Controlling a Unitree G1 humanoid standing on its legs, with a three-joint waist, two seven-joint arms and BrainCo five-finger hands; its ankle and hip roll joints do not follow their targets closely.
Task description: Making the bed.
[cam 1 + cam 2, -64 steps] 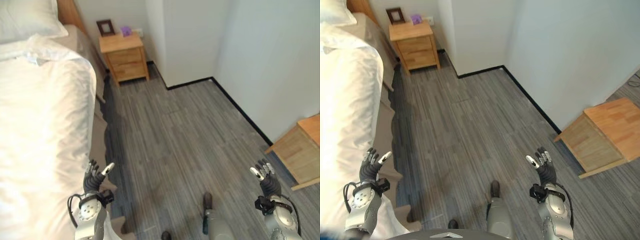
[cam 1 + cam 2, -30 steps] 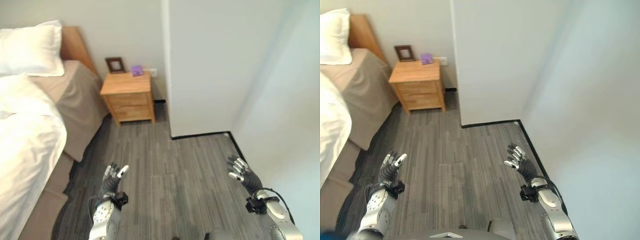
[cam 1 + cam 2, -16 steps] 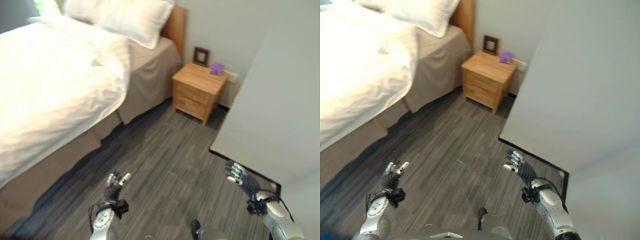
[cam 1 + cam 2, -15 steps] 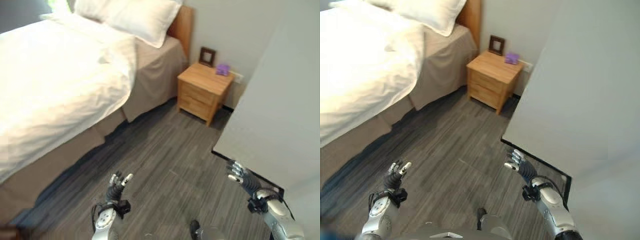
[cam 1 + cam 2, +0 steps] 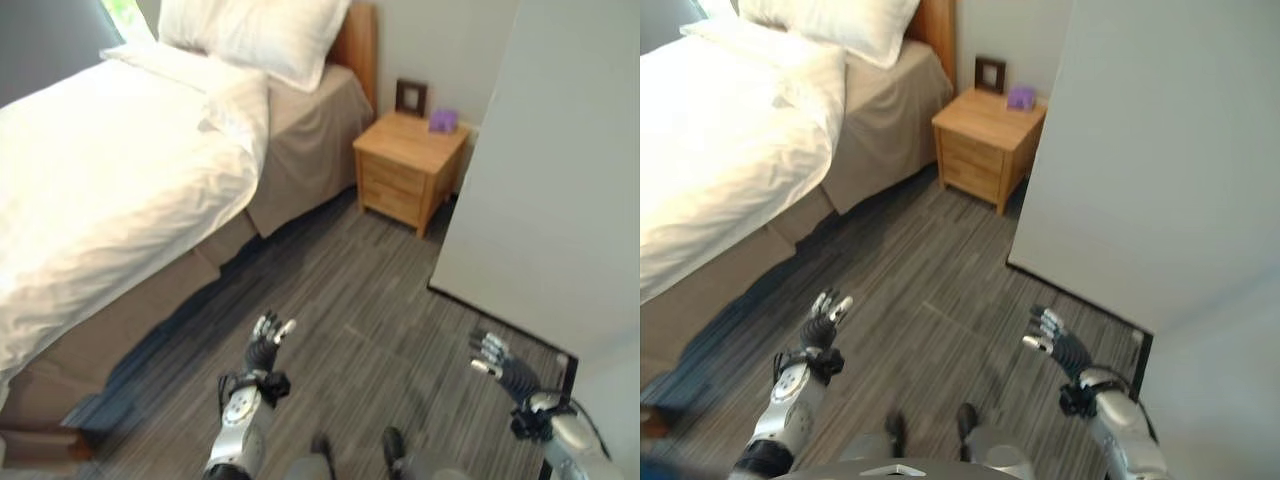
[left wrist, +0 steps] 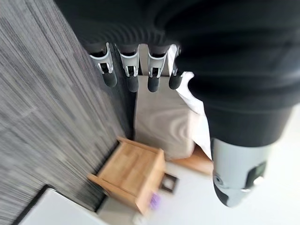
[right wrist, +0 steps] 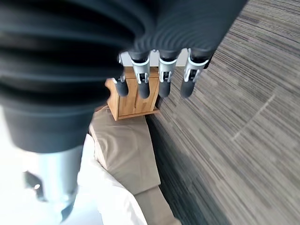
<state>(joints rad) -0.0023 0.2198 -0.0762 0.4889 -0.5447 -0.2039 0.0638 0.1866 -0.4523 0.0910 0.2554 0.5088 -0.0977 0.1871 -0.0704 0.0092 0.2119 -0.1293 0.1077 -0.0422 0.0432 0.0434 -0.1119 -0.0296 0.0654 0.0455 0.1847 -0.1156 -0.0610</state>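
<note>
The bed [image 5: 300, 170] stands ahead on the robot's left, its white duvet [image 5: 110, 190] rumpled, draping over the near side, with a pillow [image 5: 260, 35] at the headboard. A wooden nightstand [image 5: 410, 165] sits beside it. The duvet is probably light, soft and floppy, best taken at its hanging edge. The left hand [image 5: 263, 345] and right hand [image 5: 500, 365] hover over the floor, fingers relaxed and empty.

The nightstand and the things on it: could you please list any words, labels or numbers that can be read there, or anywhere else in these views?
None can be read.
Picture frame on the nightstand: too small to tell what it holds.
Small purple object beside the frame: any print is too small to read.
</note>
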